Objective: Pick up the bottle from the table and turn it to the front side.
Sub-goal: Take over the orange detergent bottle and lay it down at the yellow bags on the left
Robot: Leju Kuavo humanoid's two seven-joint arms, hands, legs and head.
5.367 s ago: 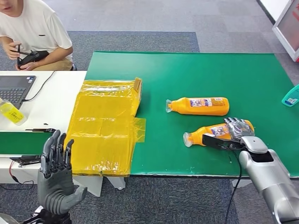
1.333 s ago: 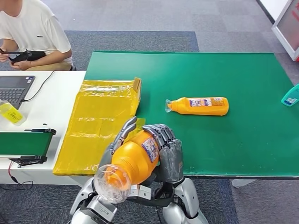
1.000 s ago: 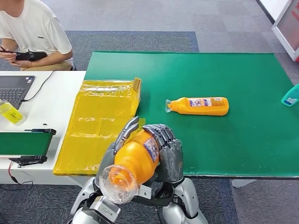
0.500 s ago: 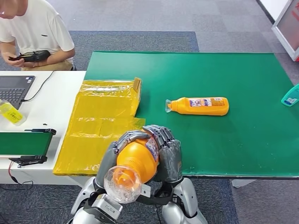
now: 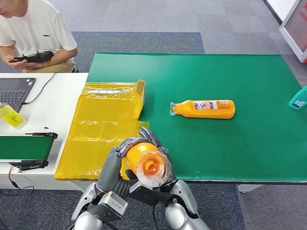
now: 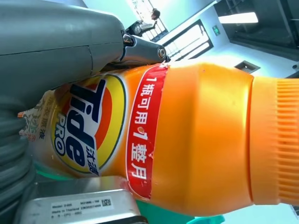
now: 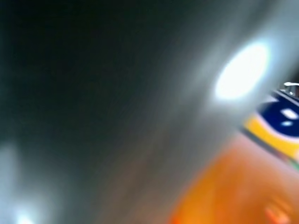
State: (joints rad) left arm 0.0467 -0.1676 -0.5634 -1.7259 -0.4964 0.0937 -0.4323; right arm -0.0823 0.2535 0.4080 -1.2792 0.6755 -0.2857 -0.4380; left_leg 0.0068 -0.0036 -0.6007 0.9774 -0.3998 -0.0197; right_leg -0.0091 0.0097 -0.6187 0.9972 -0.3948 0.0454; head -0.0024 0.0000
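The fingers [image 5: 135, 142] of the left hand [image 5: 112, 165] are curled over the top of the orange bottle [image 5: 147, 163] and press on it. The left hand holds the bottle from the left side. The right hand [image 5: 161, 165] is on the other side, mostly hidden behind the bottle; a few of its finger tips show over the far side of the bottle and it is open and does not grip the bottle.

The bottle is up in the air, just in front of the near edge of the green table [image 5: 224, 72]. Its clear cap end points up toward the robot's head. In the left wrist view the bottle [image 6: 197, 140] shows a round blue, yellow and red label and a red band with white writing, and a grey thumb [image 6: 53, 51] lies along it. The right wrist view is very blurry, with some orange and a bit of blue and yellow label.

1 more orange bottle [image 5: 203, 109] lies on its side on the green table, well apart from the hands. A yellow plastic bag [image 5: 105, 124] lies flat, half on the green table and half on the white table [image 5: 54, 103]. A laptop [image 5: 14, 91] sits on the white table. A person in a white shirt [image 5: 36, 33] sits behind it and holds a dark thing in both hands. A blue-green thing [image 5: 299, 99] peeks in at the right edge.
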